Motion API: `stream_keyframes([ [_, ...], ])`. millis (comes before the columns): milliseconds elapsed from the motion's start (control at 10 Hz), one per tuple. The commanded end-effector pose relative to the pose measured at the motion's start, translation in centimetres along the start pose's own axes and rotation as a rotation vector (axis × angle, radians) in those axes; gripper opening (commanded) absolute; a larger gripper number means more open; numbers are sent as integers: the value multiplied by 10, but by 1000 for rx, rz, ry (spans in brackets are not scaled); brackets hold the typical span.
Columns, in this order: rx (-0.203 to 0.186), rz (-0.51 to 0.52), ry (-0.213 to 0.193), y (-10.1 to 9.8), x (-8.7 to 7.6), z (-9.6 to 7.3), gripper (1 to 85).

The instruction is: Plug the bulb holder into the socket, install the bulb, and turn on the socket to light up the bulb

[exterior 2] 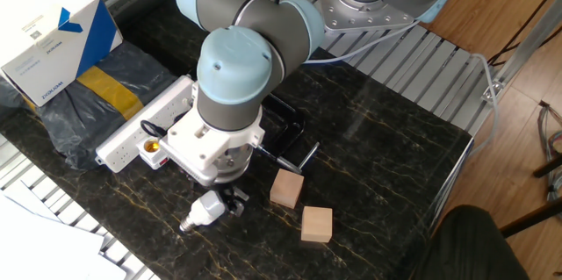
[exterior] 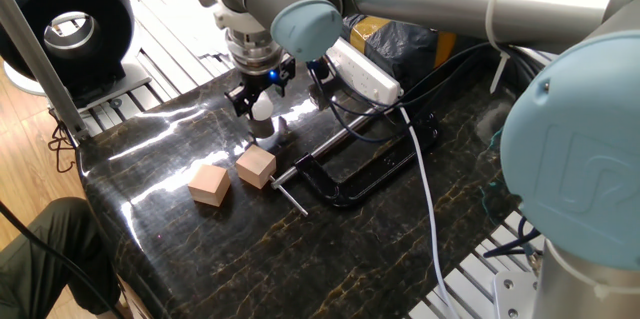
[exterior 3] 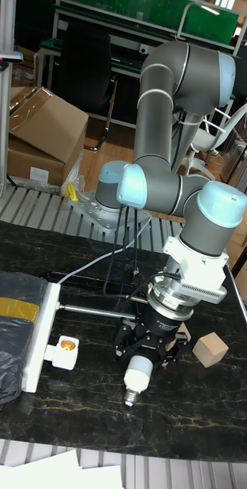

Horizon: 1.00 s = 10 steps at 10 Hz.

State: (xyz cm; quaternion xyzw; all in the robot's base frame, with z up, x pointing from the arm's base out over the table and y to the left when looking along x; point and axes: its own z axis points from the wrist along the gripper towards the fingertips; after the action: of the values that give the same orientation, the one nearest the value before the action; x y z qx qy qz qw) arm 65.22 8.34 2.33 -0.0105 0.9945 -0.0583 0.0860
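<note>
Now the bulb point(exterior 3: 138, 374) hangs clamped between the closed fingers of the end effector point(exterior 3: 147, 353), screw base down, just above the dark surface point(exterior 2: 386, 175). Above it the arm's wrist points straight downward. Beside the end effector, the bulb holder point(exterior 3: 65, 351) sits plugged into the socket point(exterior 3: 38, 337).

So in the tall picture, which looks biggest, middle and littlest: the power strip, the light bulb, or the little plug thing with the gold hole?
1. The socket, a long white strip, looks biggest.
2. The bulb, held in the gripper.
3. The bulb holder.

Bulb and holder look nearly alike, so their order is unsure.
</note>
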Motion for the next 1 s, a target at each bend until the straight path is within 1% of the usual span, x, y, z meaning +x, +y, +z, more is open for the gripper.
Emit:
stream_keyframes([
  [0, 10, -4, 10, -6, 1, -1, 710],
  [100, 10, -8, 30, -6, 6, -1, 710],
  [200, 7, -7, 39, -5, 10, 1, 707],
  [400, 2, 3, 29, -5, 11, 6, 707],
  [600, 14, 2, 34, -9, 13, 4, 697],
  [700, 14, 2, 26, -10, 11, 6, 697],
  [900, 7, 5, 25, -8, 14, 8, 687],
])
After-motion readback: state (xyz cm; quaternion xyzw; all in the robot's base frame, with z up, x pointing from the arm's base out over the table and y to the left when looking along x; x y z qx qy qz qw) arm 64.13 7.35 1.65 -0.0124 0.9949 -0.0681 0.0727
